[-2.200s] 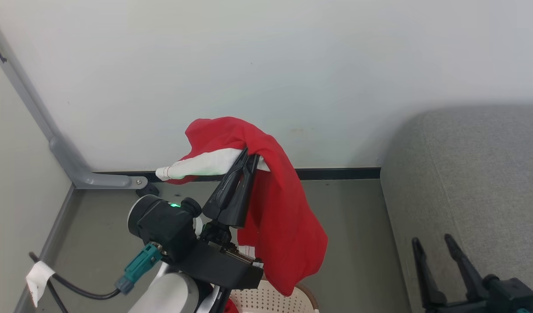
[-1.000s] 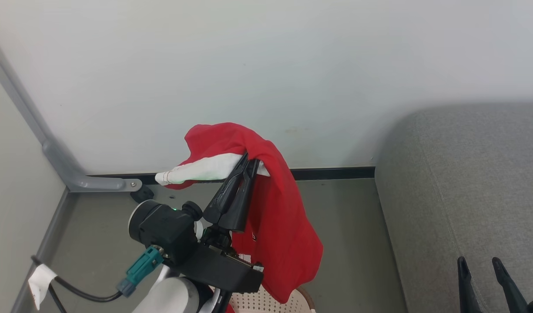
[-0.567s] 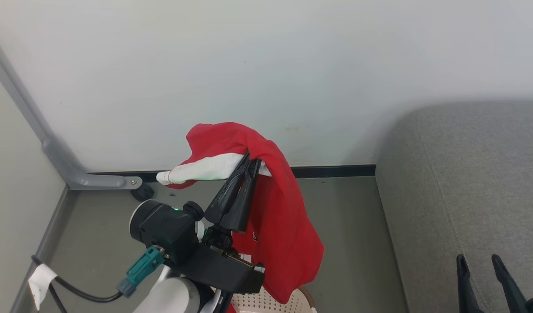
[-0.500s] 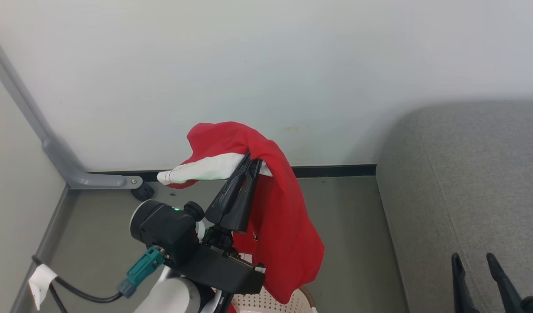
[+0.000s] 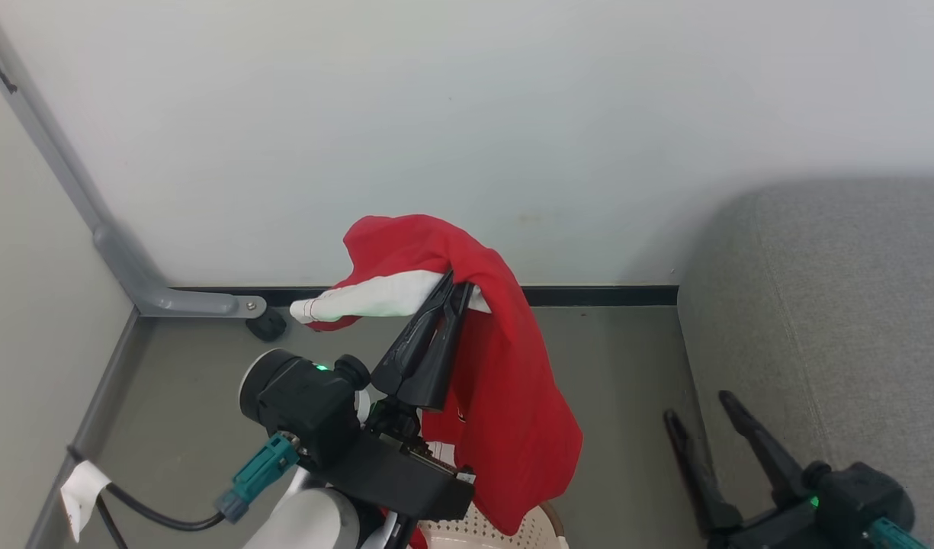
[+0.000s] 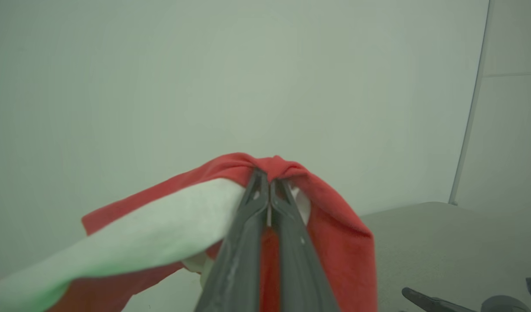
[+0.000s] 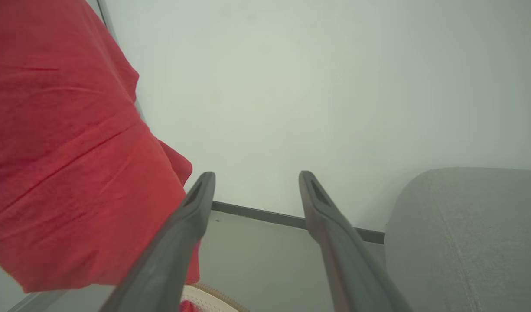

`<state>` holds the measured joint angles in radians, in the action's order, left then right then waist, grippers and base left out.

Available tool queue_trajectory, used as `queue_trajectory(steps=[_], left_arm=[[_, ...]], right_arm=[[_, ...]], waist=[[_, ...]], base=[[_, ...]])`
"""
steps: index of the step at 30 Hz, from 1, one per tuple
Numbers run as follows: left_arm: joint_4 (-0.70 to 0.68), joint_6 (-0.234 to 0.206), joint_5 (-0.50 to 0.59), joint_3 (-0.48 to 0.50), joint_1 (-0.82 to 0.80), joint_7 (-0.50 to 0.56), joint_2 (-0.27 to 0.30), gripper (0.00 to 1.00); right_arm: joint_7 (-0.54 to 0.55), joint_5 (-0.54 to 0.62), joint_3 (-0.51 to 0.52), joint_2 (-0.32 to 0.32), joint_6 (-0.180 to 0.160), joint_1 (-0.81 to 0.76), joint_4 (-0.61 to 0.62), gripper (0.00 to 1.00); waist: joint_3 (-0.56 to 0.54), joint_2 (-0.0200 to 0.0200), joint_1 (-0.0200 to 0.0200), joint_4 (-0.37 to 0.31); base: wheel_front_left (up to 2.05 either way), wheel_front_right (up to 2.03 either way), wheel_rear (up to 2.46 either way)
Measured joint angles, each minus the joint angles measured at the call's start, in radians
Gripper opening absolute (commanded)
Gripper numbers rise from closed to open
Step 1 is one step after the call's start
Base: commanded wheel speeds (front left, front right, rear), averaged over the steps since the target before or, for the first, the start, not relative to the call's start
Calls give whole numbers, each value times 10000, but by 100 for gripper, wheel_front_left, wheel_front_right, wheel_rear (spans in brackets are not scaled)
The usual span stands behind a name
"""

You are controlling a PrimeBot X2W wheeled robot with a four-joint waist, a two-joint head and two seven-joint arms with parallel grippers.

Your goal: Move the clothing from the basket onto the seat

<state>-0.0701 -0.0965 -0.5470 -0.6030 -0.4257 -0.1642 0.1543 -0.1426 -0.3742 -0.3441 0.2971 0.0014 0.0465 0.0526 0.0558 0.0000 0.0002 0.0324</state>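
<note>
Left tool (image 5: 453,284) clamped on red-and-white shirt (image 5: 512,396), which hangs above basket (image 5: 505,530), not on grey seat (image 5: 840,305) yet. Right tool (image 5: 697,406) fingers apart, empty. More red fabric in basket, so transfer barely begun.

Bright red clothing (image 5: 512,396) with a plain white sleeve and a small blurred mark, possibly a dark print. Cream basket (image 5: 467,534) dotted with small holes, brown-rimmed. Grey woven seat (image 5: 832,305).
</note>
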Motion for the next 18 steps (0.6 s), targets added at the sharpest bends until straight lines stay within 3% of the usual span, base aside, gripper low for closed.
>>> queue_trajectory(steps=[6, 18], left_arm=[[-13, 2, 0, -23, -17, 10, -8, 0], [-2, 98, 0, -163, -232, 13, -111, 0]], right_arm=[[470, 50, -892, 2, 872, 751, 71, 100], [1252, -73, -2341, 25, 1220, 2028, -146, 100]], waist=[[31, 0, 0, 130], [76, 0, -1, 479]], base=[[0, 0, 0], [0, 0, 0]])
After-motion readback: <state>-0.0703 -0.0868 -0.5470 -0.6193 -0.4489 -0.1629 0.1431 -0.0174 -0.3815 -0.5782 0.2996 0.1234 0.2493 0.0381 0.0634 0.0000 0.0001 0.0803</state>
